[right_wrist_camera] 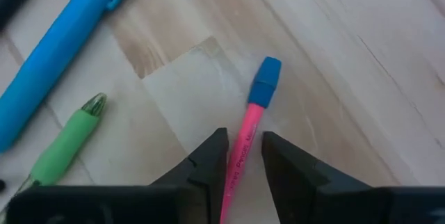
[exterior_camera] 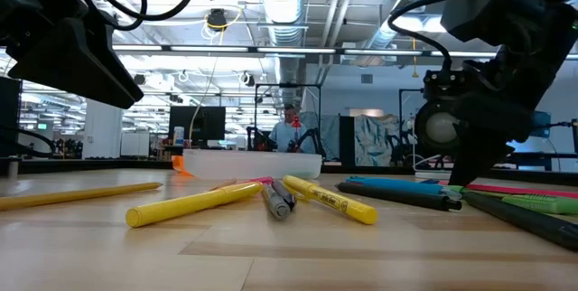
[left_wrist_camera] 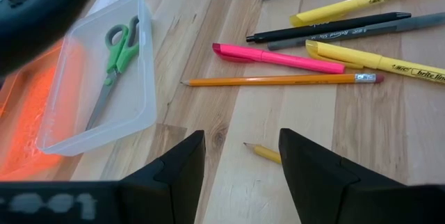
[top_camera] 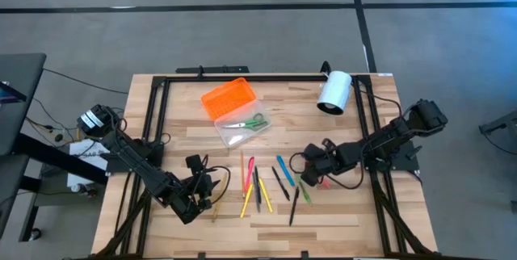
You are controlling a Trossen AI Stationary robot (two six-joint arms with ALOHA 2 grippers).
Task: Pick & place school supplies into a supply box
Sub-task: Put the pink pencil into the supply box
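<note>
- The right gripper (right_wrist_camera: 243, 156) is low over the wooden desk (top_camera: 388, 211), on the right side of the row of pens.
- Its jaws are part open around a pink pencil with a blue eraser (right_wrist_camera: 252, 116). The pencil sits between the two dark fingers (right_wrist_camera: 208, 158).
- The pink pencil lies flat on the desk.
- Just beside it lie a green pen (right_wrist_camera: 66, 144) and a light blue pen (right_wrist_camera: 59, 57).
- The left gripper (left_wrist_camera: 240, 165) hangs over the near left part of the desk. Its jaws are released and wide apart, grasping nothing.
- A yellow pencil (left_wrist_camera: 263, 152) lies on the desk below those jaws.
- Farther along lie an orange pencil (left_wrist_camera: 278, 80), a pink pen (left_wrist_camera: 278, 57), yellow highlighters (left_wrist_camera: 375, 57), a black pen (left_wrist_camera: 327, 28) and a grey pen (left_wrist_camera: 361, 33).
- The supply box is open. Its clear base (top_camera: 241, 129) sits near the middle of the desk, and the orange lid (top_camera: 227, 98) lies touching it on the far side.
- The green-handled scissors (top_camera: 249, 122) lie inside the clear base.
- A white cylinder (top_camera: 334, 91) lies on the far right part of the desk.
</note>
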